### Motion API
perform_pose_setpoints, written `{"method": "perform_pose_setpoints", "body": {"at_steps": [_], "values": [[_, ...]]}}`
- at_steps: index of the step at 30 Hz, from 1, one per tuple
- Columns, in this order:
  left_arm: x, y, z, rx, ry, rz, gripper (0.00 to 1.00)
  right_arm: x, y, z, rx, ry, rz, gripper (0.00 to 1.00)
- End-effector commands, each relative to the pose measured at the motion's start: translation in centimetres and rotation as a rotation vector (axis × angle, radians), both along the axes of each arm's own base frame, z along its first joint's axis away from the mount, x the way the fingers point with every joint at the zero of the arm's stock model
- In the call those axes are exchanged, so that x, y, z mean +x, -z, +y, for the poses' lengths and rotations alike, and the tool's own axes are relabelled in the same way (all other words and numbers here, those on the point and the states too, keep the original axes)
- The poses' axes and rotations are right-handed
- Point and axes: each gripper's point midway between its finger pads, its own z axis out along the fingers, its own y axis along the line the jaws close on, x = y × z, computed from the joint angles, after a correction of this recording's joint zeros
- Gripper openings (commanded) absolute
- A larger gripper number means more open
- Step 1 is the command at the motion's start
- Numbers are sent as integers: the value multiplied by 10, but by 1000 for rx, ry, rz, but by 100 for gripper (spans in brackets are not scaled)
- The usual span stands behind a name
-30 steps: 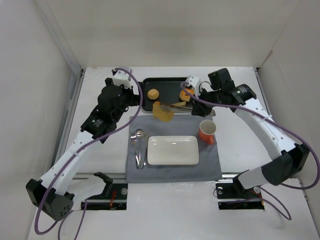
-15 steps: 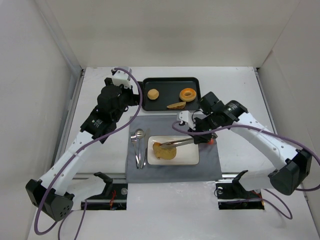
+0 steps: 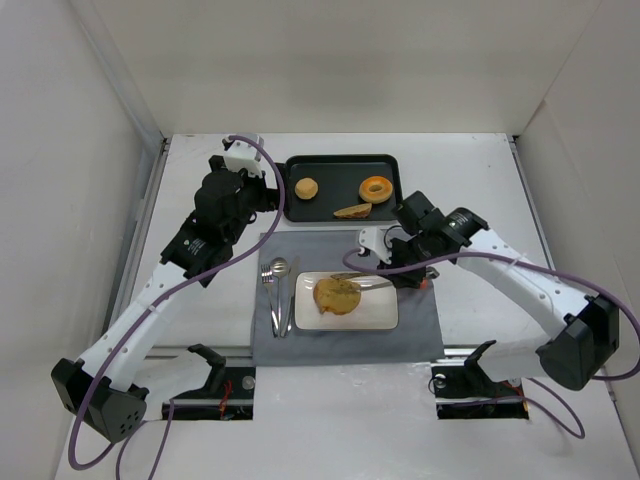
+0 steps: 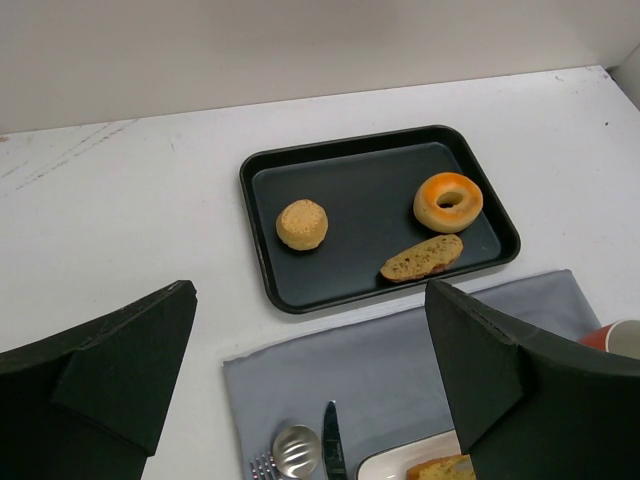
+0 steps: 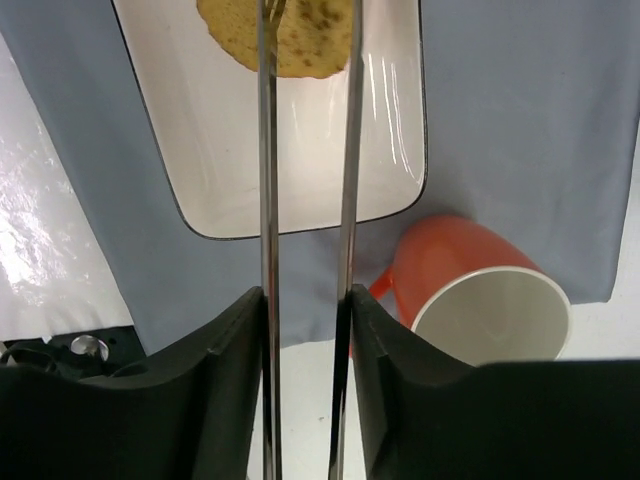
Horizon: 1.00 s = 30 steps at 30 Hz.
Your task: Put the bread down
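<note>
Big bread slice (image 3: 337, 296) lies flat on the white plate (image 3: 375, 315), near centre, so this is the release step. Tongs (image 5: 265, 200) (clamped in the right gripper (image 5: 305, 320)) look spread, tips prob. off it. Next: lift clear, go far for the half-slice (image 4: 422, 257) in the black tray (image 4: 350, 165), w/ bun (image 4: 302, 223) and donut (image 4: 447, 202).
</note>
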Motion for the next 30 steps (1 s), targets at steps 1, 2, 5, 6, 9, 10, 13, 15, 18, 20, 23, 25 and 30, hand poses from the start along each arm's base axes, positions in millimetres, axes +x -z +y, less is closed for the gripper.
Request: {"method": "perform_pose_setpoints", "body": {"at_steps": [1,2,5,6,9,10,13,15,18,20,23,25,30], "values": [[1,-22,3,-30,-12,-72,97,9,-15,5,45,1,-79,45],[1,-22,3,-30,-12,-72,97,8,-15,6,51,-3,-74,45],[1,-22,3,-30,-12,-72,97,5,-18,9,74,-12,-71,50],[1,-22,3,-30,-12,-72,97,5,-24,9,87,-12,-87,50],[1,-22,3,-30,-12,-72,97,5,-34,11,107,-17,-99,50],[1,-22,3,-30,-12,-72,97,7,-42,13,124,-17,-120,50],[1,-22,3,-30,-12,-72,97,8,-65,16,171,-13,-161,50],[1,-22,3,-30,-12,-72,97,9,-82,17,206,-6,-199,50],[1,-22,3,-30,-12,-72,97,11,-109,20,263,15,-250,50],[1,-22,3,-30,-12,-72,97,25,-122,18,274,57,-329,48],[1,-22,3,-30,-12,-72,97,56,-137,7,247,171,-481,47],[1,-22,3,-30,-12,-72,97,77,-133,0,201,205,-540,46],[0,-22,1,-31,-3,-71,97,123,-119,-31,73,258,-594,45]]}}
